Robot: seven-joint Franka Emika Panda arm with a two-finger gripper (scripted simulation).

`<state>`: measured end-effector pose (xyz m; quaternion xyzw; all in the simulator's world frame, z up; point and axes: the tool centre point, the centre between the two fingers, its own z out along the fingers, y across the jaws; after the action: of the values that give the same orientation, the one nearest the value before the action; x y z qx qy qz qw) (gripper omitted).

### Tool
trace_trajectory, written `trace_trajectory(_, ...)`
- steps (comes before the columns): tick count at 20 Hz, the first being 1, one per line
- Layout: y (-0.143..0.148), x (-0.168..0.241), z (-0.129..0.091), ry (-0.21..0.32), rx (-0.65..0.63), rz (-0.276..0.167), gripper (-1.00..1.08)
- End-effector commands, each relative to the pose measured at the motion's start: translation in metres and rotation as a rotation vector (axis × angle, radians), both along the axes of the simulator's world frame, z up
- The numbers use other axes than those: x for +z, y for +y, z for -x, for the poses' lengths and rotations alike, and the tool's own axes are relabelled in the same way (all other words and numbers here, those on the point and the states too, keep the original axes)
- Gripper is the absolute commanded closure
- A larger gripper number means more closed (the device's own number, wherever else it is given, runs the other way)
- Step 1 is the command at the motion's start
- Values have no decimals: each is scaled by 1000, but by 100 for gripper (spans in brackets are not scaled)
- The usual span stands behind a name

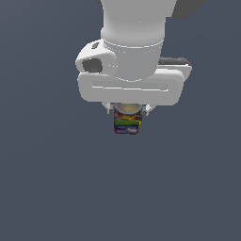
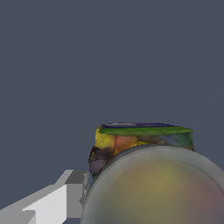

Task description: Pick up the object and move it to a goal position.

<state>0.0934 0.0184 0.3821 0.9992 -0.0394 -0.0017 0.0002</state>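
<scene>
**Clerk:** White gripper (image 1: 127,113), item one. State?

**Operator:** I log it as clamped on the can (image 1: 127,123). In the exterior view the can sits directly under the gripper body, between two short fingers, one at each flank. In the wrist view its pale round top fills the near corner, very close to the camera. I cannot see the contact faces themselves, so the clamp is my reading.

**Clerk:** Item two, the can. Location?

**Operator:** Under the gripper, centred, upright in the exterior view, label bands of green, yellow, red and blue showing. Whether it rests on the grey table (image 1: 47,188) or hangs clear of it, I cannot tell; no shadow or gap settles it.

**Clerk:** Hazards?

**Operator:** Slip, in my judgement. The can is squat and round-walled, so a fast swing could twist it or let it drop. No goal marker shows, so I could also stop at the wrong place.

**Clerk:** Counts?

**Operator:** One arm, one gripper, one can, one table. Nothing else listed.
</scene>
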Motion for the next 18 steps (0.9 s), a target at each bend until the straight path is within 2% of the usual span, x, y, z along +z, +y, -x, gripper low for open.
trace_trajectory(1,2,16,-3,-3,0,0,108)
trace_trajectory(9,5,43,-9,-3,0,0,108)
trace_trajectory(18,6,53,-13,-3,0,0,108)
